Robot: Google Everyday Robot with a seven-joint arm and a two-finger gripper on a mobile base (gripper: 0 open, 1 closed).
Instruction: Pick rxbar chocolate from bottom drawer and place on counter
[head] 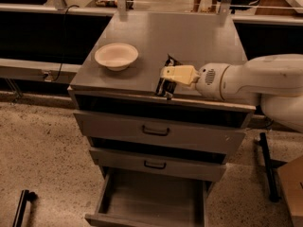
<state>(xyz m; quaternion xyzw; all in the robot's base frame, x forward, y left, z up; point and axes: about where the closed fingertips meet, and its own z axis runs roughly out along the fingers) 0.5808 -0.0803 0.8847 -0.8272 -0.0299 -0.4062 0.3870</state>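
The rxbar chocolate point(165, 82) is a small dark wrapper with pale markings, held tilted on end over the front part of the counter point(189, 37). My gripper point(166, 74) comes in from the right on a white arm, and its cream fingers point(177, 73) are shut on the bar. The bar's lower end is at or just above the counter's front edge; I cannot tell whether it touches. Below, the bottom drawer point(151, 200) is pulled out, and its grey floor shows nothing on it.
A cream bowl point(116, 56) stands on the left of the counter. Two shallower drawers with black handles point(155, 131) are shut above the open one. Speckled floor lies to the left, with a black object point(21, 207) low at the left edge.
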